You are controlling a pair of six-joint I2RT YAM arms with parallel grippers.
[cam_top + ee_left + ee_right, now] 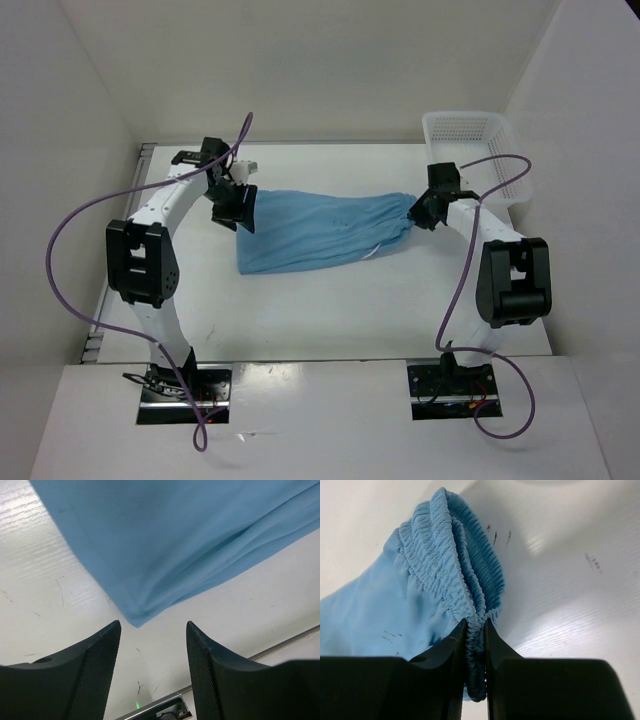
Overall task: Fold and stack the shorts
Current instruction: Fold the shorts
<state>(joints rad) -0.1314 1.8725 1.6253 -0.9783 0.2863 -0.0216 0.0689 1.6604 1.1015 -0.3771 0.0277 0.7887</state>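
The sky-blue shorts [320, 231] lie stretched across the table's middle, leg ends at the left, gathered waistband at the right. My right gripper [418, 214] is shut on the bunched elastic waistband [470, 595], which is pinched between its fingers in the right wrist view. My left gripper [238, 207] is open at the shorts' left end. In the left wrist view its fingers [100, 670] stand apart over bare table, with a corner of the shorts [137, 620] just beyond the tips. A short white cord [374, 249] shows on the fabric.
A white mesh basket [475, 150] stands at the back right, just behind the right arm. White walls close in the table on the left, back and right. A metal rail [165, 702] runs along the table edge near the left gripper.
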